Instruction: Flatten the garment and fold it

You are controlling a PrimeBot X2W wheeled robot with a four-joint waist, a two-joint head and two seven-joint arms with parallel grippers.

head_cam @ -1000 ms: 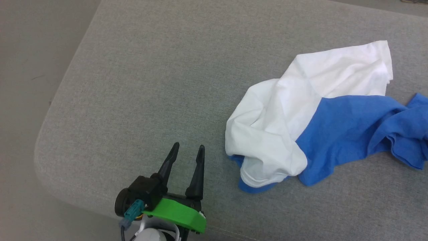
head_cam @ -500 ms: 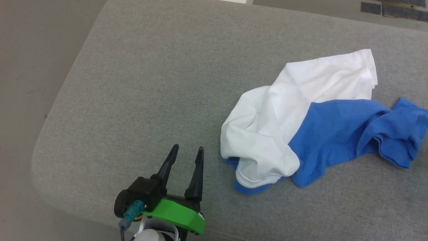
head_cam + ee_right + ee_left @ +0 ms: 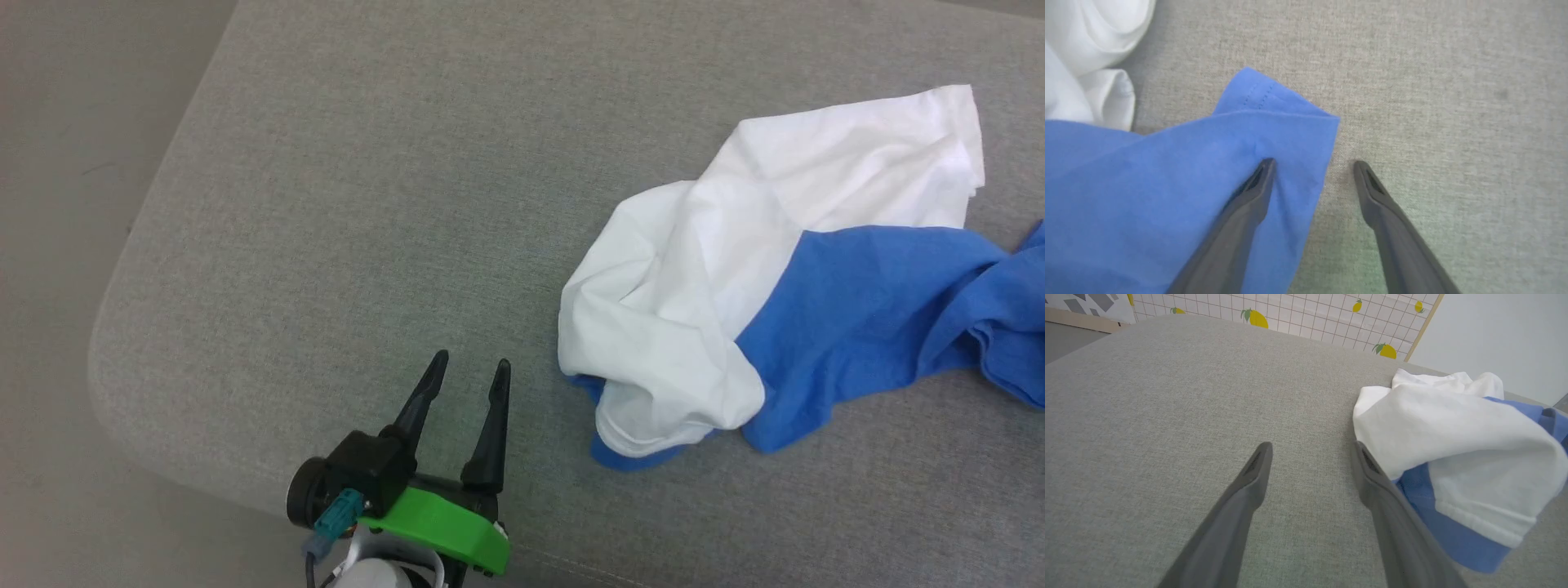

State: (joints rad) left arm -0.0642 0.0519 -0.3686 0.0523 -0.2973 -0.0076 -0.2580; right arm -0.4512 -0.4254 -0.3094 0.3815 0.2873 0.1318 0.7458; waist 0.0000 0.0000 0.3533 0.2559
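The garment lies crumpled on the grey cushion, toward 3 o'clock in the head view. Its white body is bunched over the blue part, which trails off toward 4 o'clock.

The left tool sits near 7 o'clock, fingers spread and holding nothing, just beside the white fold.

In the right wrist view the right tool is also spread wide. One finger is over a blue hem corner, the other over bare cushion; whether it touches the cloth I cannot tell.
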